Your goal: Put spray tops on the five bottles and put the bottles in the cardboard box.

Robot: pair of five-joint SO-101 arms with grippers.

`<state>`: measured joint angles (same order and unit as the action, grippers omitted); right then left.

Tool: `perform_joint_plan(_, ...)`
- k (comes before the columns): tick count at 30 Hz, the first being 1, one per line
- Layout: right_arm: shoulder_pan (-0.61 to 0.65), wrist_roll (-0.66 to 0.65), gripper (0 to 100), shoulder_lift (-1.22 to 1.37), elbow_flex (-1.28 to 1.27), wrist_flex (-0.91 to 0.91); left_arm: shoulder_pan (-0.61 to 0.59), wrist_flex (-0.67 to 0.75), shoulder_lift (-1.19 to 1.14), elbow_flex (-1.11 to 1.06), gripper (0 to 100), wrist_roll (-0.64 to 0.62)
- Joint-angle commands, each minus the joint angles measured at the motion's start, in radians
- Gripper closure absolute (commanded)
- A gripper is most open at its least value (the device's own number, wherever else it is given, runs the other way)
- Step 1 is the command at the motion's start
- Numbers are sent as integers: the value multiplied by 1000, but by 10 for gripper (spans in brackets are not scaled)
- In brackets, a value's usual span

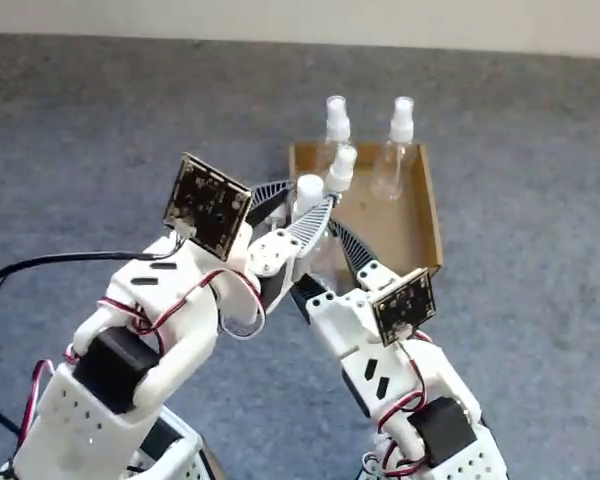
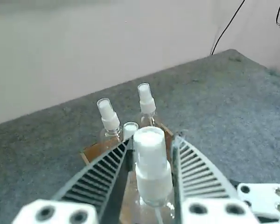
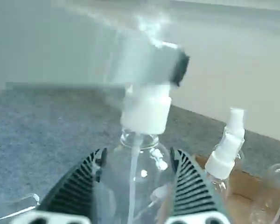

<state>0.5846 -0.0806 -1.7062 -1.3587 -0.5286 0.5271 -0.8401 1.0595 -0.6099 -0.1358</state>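
A clear bottle (image 3: 135, 186) is held upright just in front of the cardboard box (image 1: 432, 205), with my right gripper (image 3: 139, 156) shut on its body. A white spray top (image 2: 150, 158) sits on its neck, and my left gripper (image 2: 151, 142) is closing on that top from above. In the high view the left gripper (image 1: 305, 205) is over the right gripper (image 1: 325, 262), at the box's near left corner. Three bottles with spray tops stand in the box: two at the back (image 1: 337, 125) (image 1: 400, 150) and one nearer (image 1: 342, 168).
Grey carpet (image 1: 520, 300) covers the table around the box. The near right part of the box floor (image 1: 390, 225) is bare. A black cable (image 1: 50, 262) trails off to the left of the left arm.
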Motion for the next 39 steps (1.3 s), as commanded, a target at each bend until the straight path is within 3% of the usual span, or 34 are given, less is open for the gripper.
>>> perform_joint_plan(1,-7,11,995,-2,13,-4,-1,-8,8,147,886,-2)
perform_joint_plan(12,-7,11,995,-4,12,-4,-4,-46,-262,317,944,126)
perform_joint_plan(28,-21,9,995,-4,13,-4,-5,-140,-266,265,944,137)
perform_joint_plan(34,-136,9,995,-2,18,-4,-142,-235,-125,380,873,198)
perform_joint_plan(39,-165,9,995,88,81,-4,-278,-393,-2,329,855,198)
